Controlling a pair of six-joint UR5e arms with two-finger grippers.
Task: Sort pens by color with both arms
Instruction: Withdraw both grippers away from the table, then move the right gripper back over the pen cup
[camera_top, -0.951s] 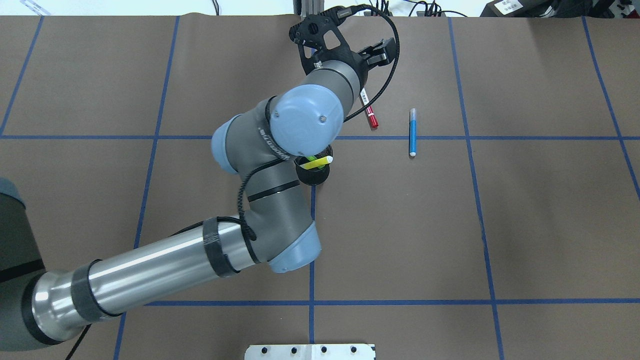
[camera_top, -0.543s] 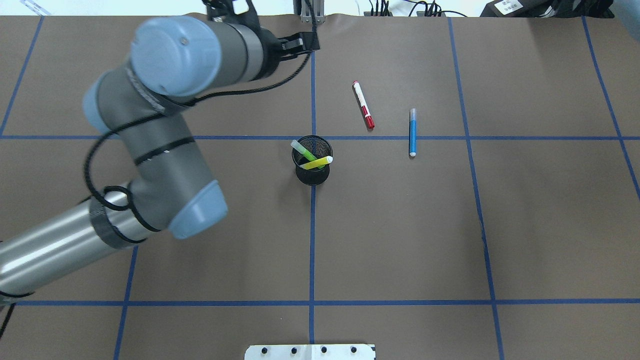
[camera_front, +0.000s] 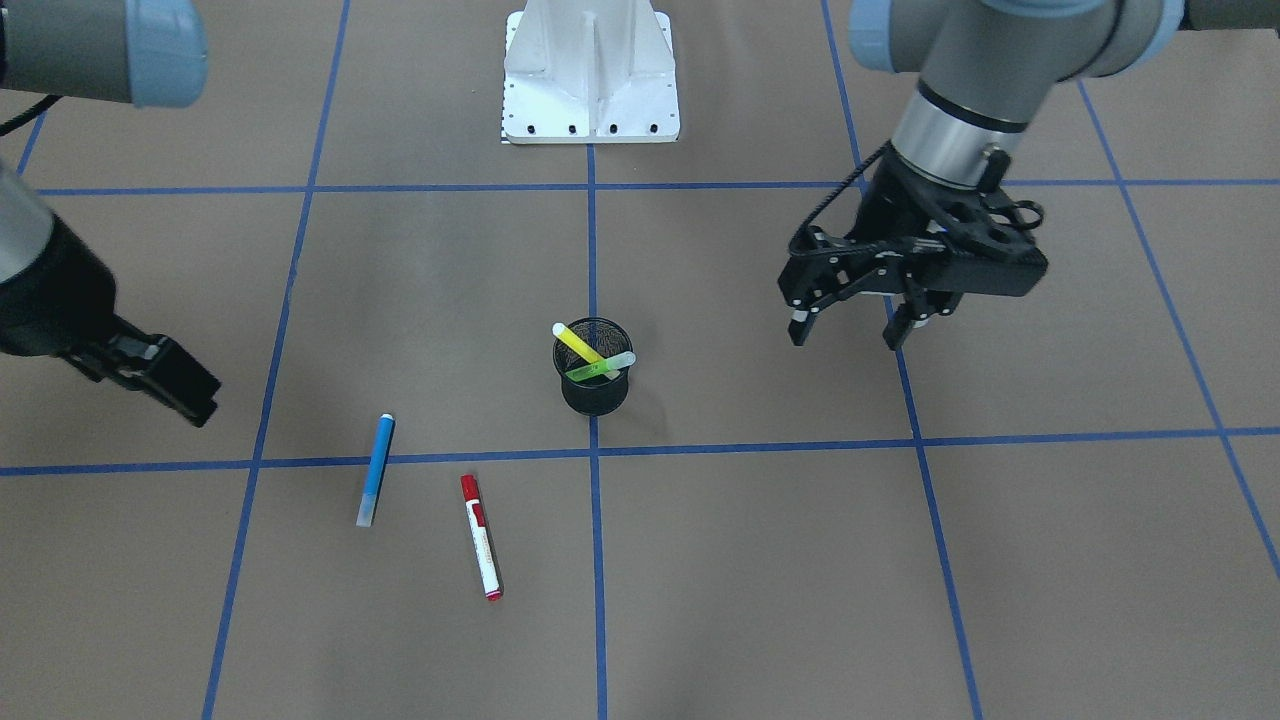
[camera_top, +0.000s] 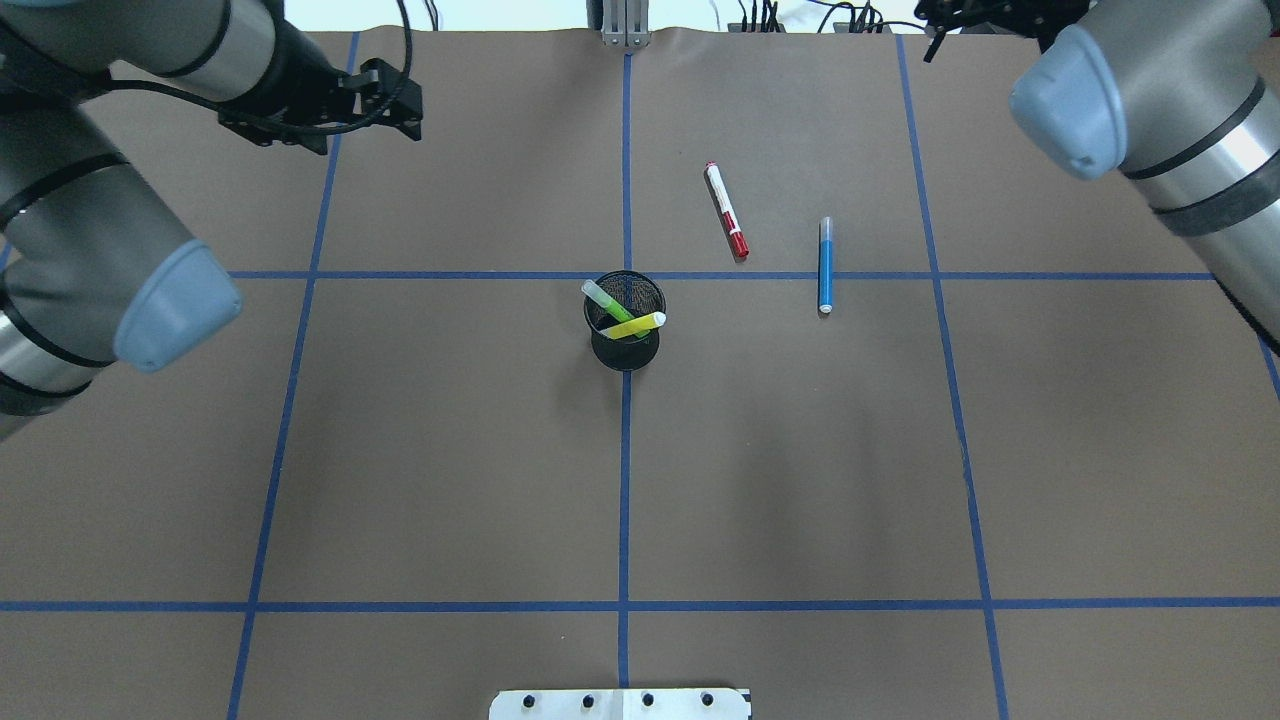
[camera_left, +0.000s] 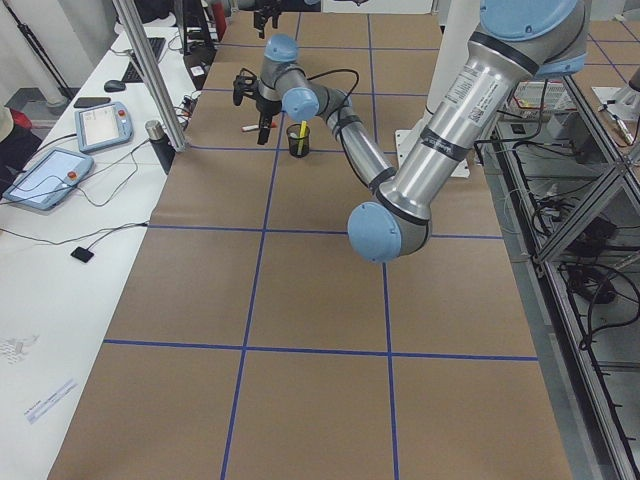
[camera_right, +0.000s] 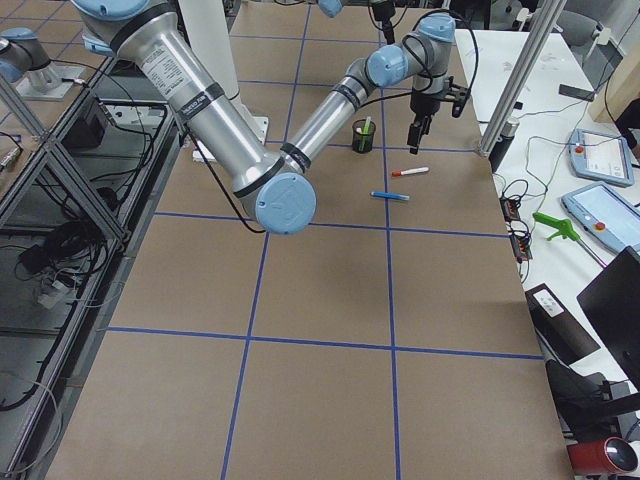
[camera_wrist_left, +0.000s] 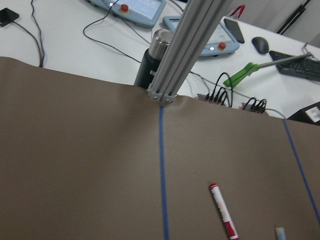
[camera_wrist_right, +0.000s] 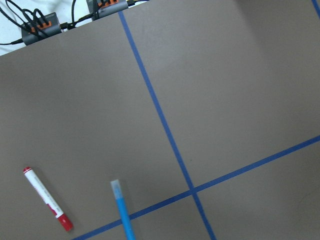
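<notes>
A white-bodied pen with a red cap (camera_top: 726, 210) (camera_front: 480, 535) and a blue pen (camera_top: 825, 265) (camera_front: 375, 483) lie side by side on the brown table. The lime green pen (camera_top: 608, 300) (camera_front: 598, 370) and the yellow pen (camera_top: 635, 325) (camera_front: 577, 343) lean crossed inside a black mesh cup (camera_top: 625, 350). My left gripper (camera_front: 845, 338) (camera_top: 412, 105) hangs open and empty, well off to the cup's left. My right gripper (camera_front: 195, 400) hovers near the blue pen; whether its jaws are open does not show. The right wrist view shows the red pen (camera_wrist_right: 46, 198) and the blue pen (camera_wrist_right: 122, 210).
The white base pedestal (camera_front: 590, 80) is bolted at the robot's edge of the table. An aluminium post (camera_wrist_left: 175, 65) stands at the far edge, with cables and tablets on the white bench behind it. Blue tape lines grid the table.
My left arm has swung from over the red pen out to the far left of the table. My right arm has come in at the upper right. No pen has moved.
</notes>
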